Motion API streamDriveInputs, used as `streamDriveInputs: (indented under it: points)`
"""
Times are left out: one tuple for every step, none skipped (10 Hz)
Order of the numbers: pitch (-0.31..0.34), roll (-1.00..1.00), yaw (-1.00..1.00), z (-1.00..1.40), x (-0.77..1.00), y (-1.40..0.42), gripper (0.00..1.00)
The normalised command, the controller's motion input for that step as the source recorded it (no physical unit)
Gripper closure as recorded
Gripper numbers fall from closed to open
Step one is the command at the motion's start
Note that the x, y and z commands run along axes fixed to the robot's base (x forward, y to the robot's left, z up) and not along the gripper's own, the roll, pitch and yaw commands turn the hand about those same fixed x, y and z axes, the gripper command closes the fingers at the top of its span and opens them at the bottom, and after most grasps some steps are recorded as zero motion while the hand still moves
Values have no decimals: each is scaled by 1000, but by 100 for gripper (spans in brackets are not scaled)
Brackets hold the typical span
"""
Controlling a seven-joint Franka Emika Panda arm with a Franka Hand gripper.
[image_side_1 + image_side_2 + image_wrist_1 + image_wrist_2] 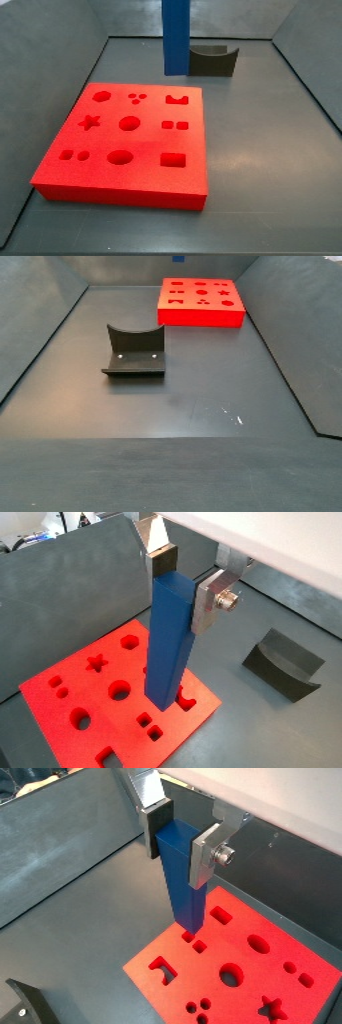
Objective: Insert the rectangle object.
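My gripper (pixel 185 587) is shut on the top of the rectangle object (pixel 167 652), a tall blue bar held upright between the silver fingers. Both wrist views show this grip (pixel 182 846). The bar's lower end hangs well above the red board (pixel 67 692), near one edge and close to small square-cornered holes (pixel 221 916). It does not touch the board. In a side view the bar (pixel 175 40) hangs over the board's far edge (pixel 147 140), and the gripper is cut off above the frame.
A small dark grey curved holder (pixel 283 662) stands on the floor beside the board; it shows in both side views (pixel 211 60) (pixel 134 351). The red board (pixel 201 314) lies at the far end of the grey walled tray.
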Motion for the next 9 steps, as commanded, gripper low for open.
streamDriveInputs:
  points:
    - [-54, 0, 54, -180, 0, -357, 100]
    - [-29, 54, 89, -146, 69, -560, 100]
    - [0, 120, 83, -54, 154, -654, 100]
    - [0, 131, 77, -20, 183, -663, 100]
    - [0, 151, 66, 0, 166, -651, 100]
    - [0, 161, 46, 0, 154, -569, 100]
    - [37, 307, 34, 0, 126, -471, 100]
    - [83, 500, 23, -26, 69, -334, 100]
    - [103, 500, 17, 0, 60, -289, 100]
